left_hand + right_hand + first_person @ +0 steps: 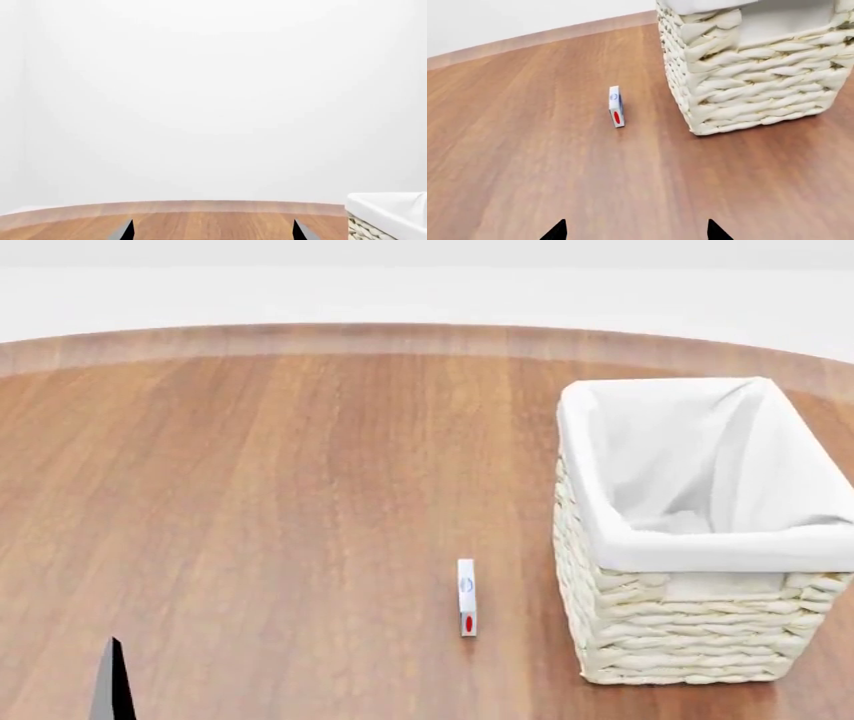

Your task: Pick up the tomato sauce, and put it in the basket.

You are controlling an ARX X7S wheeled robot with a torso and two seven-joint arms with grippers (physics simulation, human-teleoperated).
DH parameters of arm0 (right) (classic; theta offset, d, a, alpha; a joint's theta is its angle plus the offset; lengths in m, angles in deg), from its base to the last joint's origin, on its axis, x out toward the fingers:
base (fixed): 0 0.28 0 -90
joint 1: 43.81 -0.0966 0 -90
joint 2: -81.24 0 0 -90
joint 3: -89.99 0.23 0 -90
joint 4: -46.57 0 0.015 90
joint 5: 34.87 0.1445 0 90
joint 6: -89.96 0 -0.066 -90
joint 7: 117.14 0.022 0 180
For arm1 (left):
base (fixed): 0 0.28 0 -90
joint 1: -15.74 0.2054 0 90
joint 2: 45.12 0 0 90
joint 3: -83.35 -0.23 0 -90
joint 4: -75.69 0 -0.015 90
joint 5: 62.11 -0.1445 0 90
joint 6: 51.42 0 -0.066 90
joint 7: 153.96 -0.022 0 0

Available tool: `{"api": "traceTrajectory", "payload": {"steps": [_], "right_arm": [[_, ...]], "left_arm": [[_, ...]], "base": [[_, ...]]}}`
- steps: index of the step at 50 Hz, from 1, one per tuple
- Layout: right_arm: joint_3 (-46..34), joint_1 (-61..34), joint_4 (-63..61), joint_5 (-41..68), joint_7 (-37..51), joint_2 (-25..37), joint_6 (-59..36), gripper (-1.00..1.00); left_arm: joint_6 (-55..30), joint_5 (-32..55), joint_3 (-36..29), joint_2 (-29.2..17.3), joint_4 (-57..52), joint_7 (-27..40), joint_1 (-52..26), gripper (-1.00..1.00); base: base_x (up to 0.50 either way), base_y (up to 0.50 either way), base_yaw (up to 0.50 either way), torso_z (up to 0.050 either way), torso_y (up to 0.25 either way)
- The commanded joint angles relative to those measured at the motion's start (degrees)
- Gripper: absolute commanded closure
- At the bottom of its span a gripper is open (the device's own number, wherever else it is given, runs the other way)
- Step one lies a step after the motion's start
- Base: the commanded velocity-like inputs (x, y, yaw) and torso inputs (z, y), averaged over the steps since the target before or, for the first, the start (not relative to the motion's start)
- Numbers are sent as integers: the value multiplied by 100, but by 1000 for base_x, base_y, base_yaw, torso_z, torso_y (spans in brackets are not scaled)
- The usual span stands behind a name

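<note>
A small white packet with a red end lies ahead of the right claw, but whether it is the tomato sauce cannot be told, so the sauce's direction and the nearer arm cannot be told. The left claw [212, 231] and right claw [635, 232] gape wide, empty. The basket [694, 640] stands right on the table [267, 490], with the packet left of it.

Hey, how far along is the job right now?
Nothing looks done. Where the tomato sauce is cannot be told, but the visible part of the basket holds only its white liner. Nothing is in hand either: the left gripper and right gripper are both open and empty. Whether the small white packet beside the basket is the sauce cannot be told. Grasping and dropping in the sauce both seem to remain.
</note>
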Motion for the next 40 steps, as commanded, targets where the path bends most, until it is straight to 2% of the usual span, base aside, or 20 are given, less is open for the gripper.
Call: {"api": "traceTrajectory", "payload": {"steps": [1, 22, 40], "right_arm": [[29, 332, -392, 5, 165, 139, 2, -100], [6, 820, -375, -180, 214, 240, 360, -100], [-98, 722, 99, -293, 143, 163, 525, -100]], "left_arm": [[59, 37, 14, -29, -26, 21, 47, -100], [83, 61, -1, -73, -54, 58, 73, -100], [110, 55, -27, -101, -35, 85, 75, -100]], "base": [[0, 0, 0, 0, 0], [0, 0, 0, 0, 0], [0, 0, 0, 0, 0]]}}
